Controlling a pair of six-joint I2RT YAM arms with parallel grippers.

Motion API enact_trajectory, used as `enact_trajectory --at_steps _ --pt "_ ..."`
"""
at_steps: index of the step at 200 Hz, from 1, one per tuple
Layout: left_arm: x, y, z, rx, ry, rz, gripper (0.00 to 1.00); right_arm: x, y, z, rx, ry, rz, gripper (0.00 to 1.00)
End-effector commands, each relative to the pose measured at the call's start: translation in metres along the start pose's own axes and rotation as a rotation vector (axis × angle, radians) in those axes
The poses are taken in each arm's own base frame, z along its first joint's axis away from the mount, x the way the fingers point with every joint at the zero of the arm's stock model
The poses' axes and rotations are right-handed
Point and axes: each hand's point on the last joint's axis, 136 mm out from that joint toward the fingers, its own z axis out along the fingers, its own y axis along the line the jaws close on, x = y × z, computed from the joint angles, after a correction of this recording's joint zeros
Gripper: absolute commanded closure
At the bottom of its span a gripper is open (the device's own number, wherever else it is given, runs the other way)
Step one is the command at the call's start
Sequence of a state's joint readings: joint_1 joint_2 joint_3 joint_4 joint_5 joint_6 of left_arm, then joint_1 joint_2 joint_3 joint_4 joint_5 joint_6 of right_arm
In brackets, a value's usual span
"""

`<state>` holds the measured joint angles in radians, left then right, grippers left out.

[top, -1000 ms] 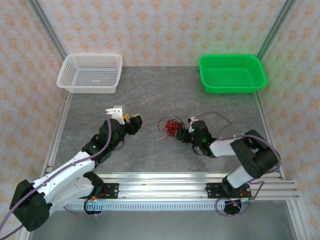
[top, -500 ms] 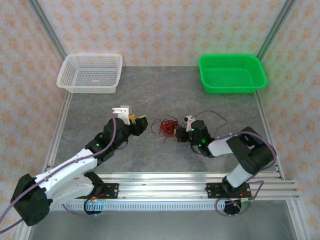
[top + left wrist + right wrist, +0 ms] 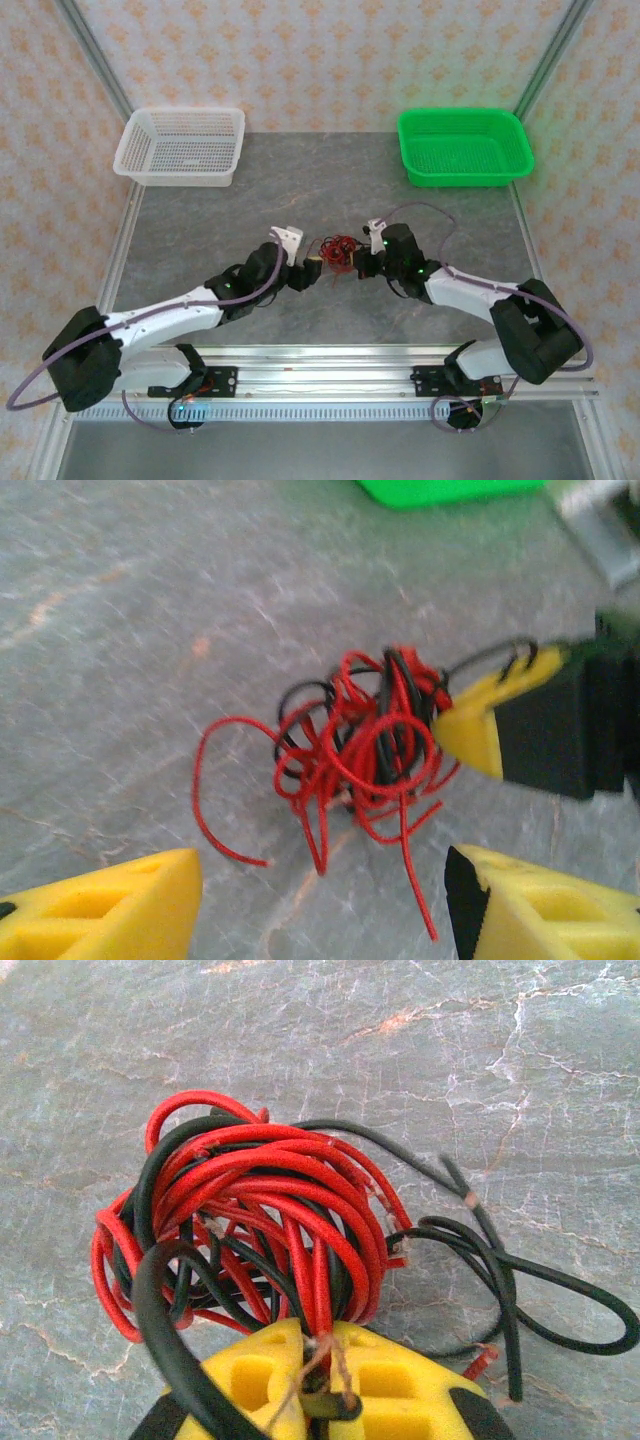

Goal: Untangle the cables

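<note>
Here we had the right pincer (image 3: 318, 1355) clamped on the red-black cables (image 3: 340, 252) mid-way across the tabletop (image 3: 200, 220), the left pincer (image 3: 320, 905) open just beside them, so next we'd grab a loose strand and pull apart.

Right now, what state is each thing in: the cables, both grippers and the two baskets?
cables, tangled in one red and black snarl, not yet separated
right gripper, shut on the edge of the cables
left gripper, open, close to the cables, holding nothing
white basket, upright, empty
green basket, upright, empty
</note>
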<state>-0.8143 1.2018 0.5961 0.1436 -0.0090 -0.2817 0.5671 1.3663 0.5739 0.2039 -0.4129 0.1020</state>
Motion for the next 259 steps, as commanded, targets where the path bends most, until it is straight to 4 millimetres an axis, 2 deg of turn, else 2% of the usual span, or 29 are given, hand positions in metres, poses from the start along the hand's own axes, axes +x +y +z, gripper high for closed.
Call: enact_trajectory --at_steps 1,40,77,115,141,180,206,246,259 --pt "-0.008 -0.03 0.009 0.092 -0.011 0.084 0.33 0.014 0.002 -0.005 0.008 0.1 -0.024 1.0" --pt "0.005 -0.044 0.028 0.142 0.023 0.118 0.33 0.015 0.0 -0.003 0.028 0.137 -0.003 1.0" --pt "0.018 -0.043 0.047 0.14 0.039 0.166 0.33 0.02 0.0 -0.002 0.023 0.16 -0.012 1.0" --pt "0.018 -0.047 0.071 0.156 0.056 0.186 0.33 0.024 0.001 0.0 0.011 0.177 -0.019 1.0" --pt "0.019 -0.041 0.085 0.168 0.063 0.171 0.35 0.025 0.004 -0.001 -0.004 0.175 -0.021 1.0" --pt "0.025 -0.025 0.1 0.2 0.087 0.131 0.52 0.025 0.004 -0.002 -0.008 0.169 -0.016 1.0" --pt "0.03 -0.026 0.102 0.26 0.099 0.108 0.64 0.025 0.003 -0.002 -0.002 0.167 -0.01 1.0" --pt "0.033 -0.034 0.099 0.349 0.096 0.057 0.98 0.022 -0.004 0.003 0.04 0.161 0.015 1.0" --pt "0.035 -0.032 0.096 0.358 0.09 0.033 1.0 0.021 -0.008 0.004 0.065 0.159 0.03 1.0"
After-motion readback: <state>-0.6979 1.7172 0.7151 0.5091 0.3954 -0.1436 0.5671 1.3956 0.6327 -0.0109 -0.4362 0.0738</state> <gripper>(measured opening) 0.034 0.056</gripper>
